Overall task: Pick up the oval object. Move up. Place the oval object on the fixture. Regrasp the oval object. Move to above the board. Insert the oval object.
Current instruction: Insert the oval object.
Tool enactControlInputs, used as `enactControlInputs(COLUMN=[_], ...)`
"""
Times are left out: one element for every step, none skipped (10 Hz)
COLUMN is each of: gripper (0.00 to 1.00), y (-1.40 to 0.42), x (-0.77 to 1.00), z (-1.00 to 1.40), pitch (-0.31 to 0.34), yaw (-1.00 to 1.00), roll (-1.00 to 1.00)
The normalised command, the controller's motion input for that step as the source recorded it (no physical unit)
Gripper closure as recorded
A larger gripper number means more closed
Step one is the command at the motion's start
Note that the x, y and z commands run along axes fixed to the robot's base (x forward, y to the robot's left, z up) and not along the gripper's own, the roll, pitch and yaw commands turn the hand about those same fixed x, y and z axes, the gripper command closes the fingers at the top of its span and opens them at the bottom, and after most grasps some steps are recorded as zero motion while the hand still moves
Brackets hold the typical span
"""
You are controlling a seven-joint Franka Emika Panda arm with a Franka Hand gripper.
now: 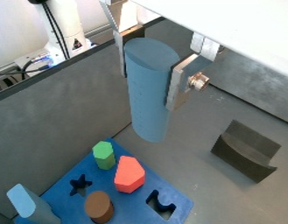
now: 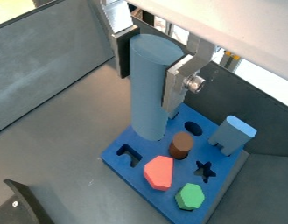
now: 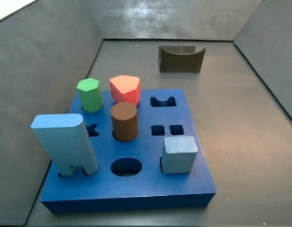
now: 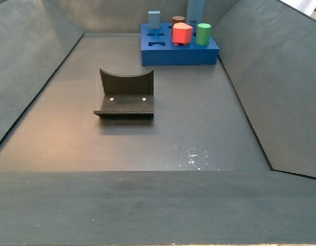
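The oval object (image 1: 149, 101) is a tall light-blue post with an oval end face. It hangs upright between the fingers of my gripper (image 1: 150, 74), which is shut on its upper part. It shows the same way in both wrist views: the oval object (image 2: 150, 101) sits in the gripper (image 2: 150, 74). It is held high over the floor, near the blue board (image 1: 64, 179), (image 2: 129, 162). The fixture (image 1: 245, 149), (image 4: 124, 94) stands empty on the floor. Neither side view shows the gripper or the oval object.
The board (image 3: 142, 191) carries a green hexagon (image 3: 89, 93), a red piece (image 3: 124, 89), a brown cylinder (image 3: 123, 121), a light-blue arch block (image 3: 63, 142) and a grey cube (image 3: 179, 152). An open rounded hole (image 3: 127, 166) lies near its front edge. Grey walls enclose the floor.
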Motion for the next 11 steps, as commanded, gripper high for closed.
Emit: enactControlInputs(gripper=[1.0,1.0,1.0,1.0,1.0,1.0,1.0,1.0,1.0,1.0,1.0], y=[0.0,0.01,-0.11,-0.72,-0.84,-0.78,-0.79,-0.86,-0.91,-0.77,-0.64], x=[0.0,0.0,0.0,0.0,-0.04,-0.08,-0.08,0.09,0.14,0.07,0.0], z=[-0.01,-0.02,-0.35,-0.55,-0.55,-0.59,-0.59,-0.71,-0.74,-0.72,-0.63], pitch=[-0.006,0.0,-0.104,-0.089,-0.094,-0.117,-0.116,-0.137,-0.161,-0.166,-0.051], yaw=[0.0,0.0,0.02,0.33,0.38,0.34,0.33,0.25,0.21,0.24,0.32], roll=[0.0,0.0,-0.12,0.0,0.06,0.15,0.16,0.06,0.0,-0.05,-0.06])
